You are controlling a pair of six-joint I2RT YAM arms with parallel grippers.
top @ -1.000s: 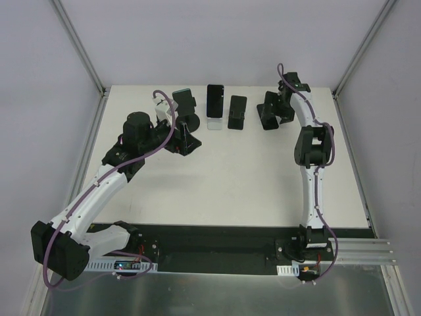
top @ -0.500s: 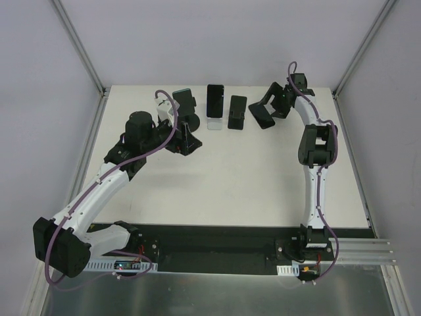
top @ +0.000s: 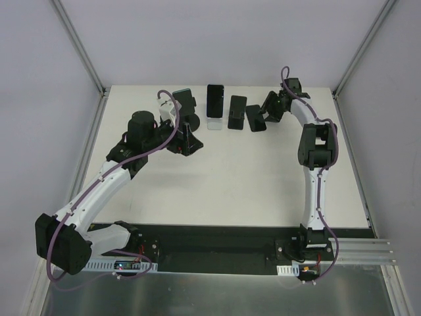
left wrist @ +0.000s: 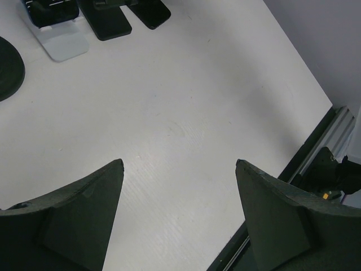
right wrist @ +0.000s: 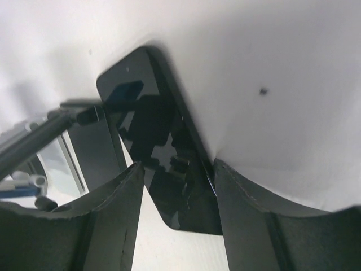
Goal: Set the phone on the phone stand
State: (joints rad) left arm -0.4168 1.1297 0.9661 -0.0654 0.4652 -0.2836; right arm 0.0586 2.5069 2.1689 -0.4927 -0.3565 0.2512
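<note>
Black phone (top: 255, 119) flat on table at part-open right pincer (top: 266, 111), just beside stand (top: 237, 112); left pincer (left wrist: 179, 165) spread wide, empty. Risk: phone edge clips stand, topples it; glossy glass slips in narrow grip.
</note>
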